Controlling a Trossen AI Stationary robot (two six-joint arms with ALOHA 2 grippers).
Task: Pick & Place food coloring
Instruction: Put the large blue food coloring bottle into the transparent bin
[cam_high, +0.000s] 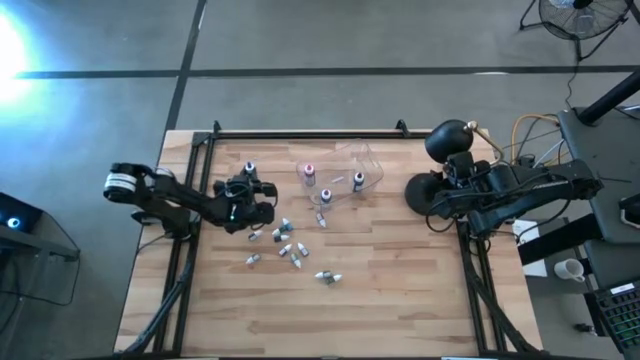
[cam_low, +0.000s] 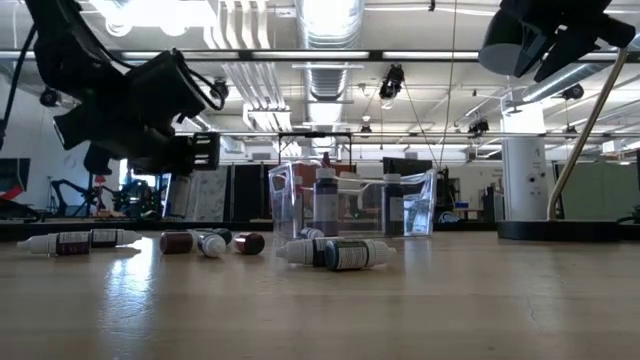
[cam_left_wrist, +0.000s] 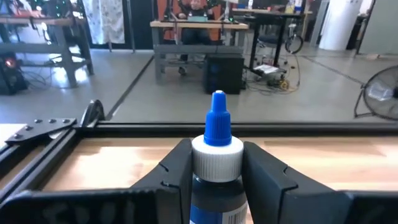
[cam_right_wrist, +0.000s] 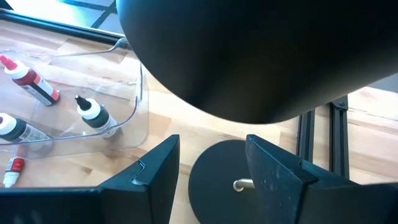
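Gripping a blue-capped food coloring bottle (cam_left_wrist: 217, 163), left gripper (cam_left_wrist: 217, 168) nearly horizontal.

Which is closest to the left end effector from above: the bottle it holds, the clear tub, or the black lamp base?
1. Blue-capped bottle, held in the left end effector.
2. Clear tub, mid-table.
3. Lamp base, far right edge.
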